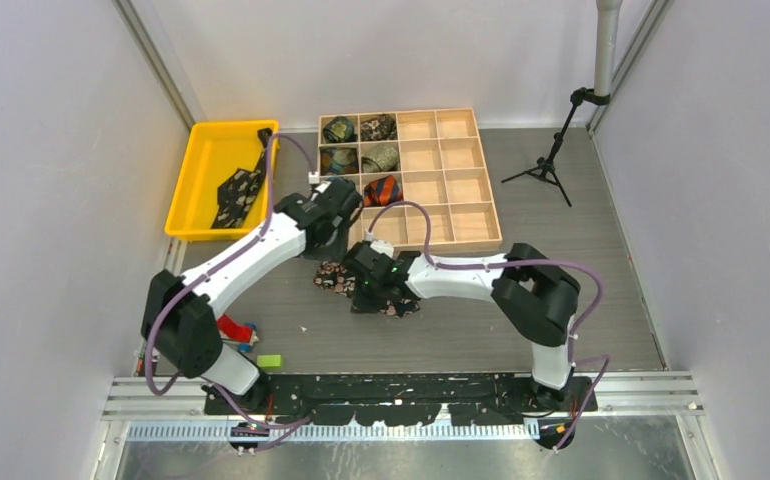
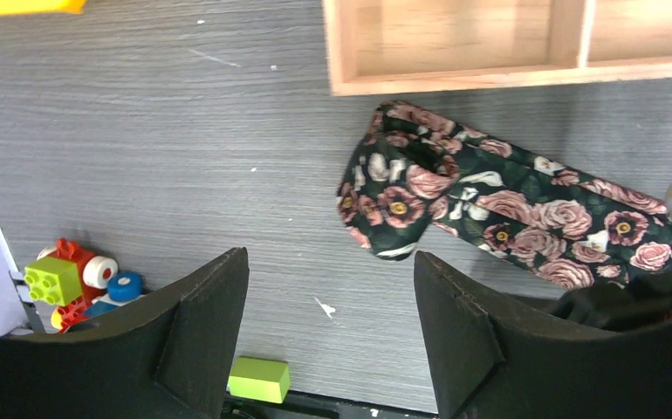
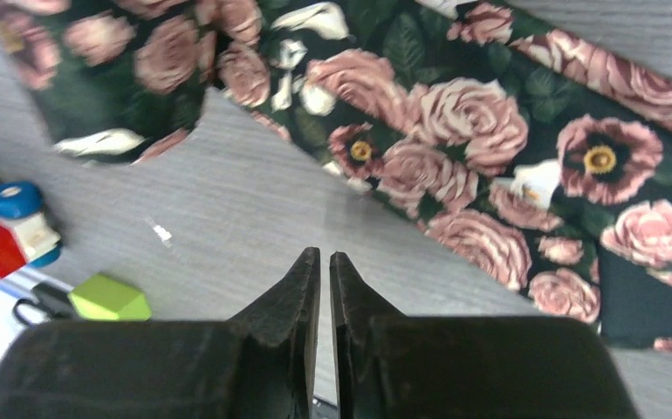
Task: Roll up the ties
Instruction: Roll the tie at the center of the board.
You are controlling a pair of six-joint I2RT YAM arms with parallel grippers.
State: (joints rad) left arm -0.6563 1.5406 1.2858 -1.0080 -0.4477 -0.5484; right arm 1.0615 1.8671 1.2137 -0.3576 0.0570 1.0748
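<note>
I judge rolling barely begun: the dark rose-print fabric tie (image 2: pixel 490 209) lies flat just near of the pale wooden compartment box (image 2: pixel 455 80), my left gripper (image 2: pixel 328 262) spread, my right gripper (image 3: pixel 325 257) pressed together, empty; next, pinch its curled end.

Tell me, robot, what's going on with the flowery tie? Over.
Left gripper open, empty. Right gripper shut, empty. Floral tie lying on table, end loosely folded, not rolled. Toy blocks off to the side, not blocking.
</note>
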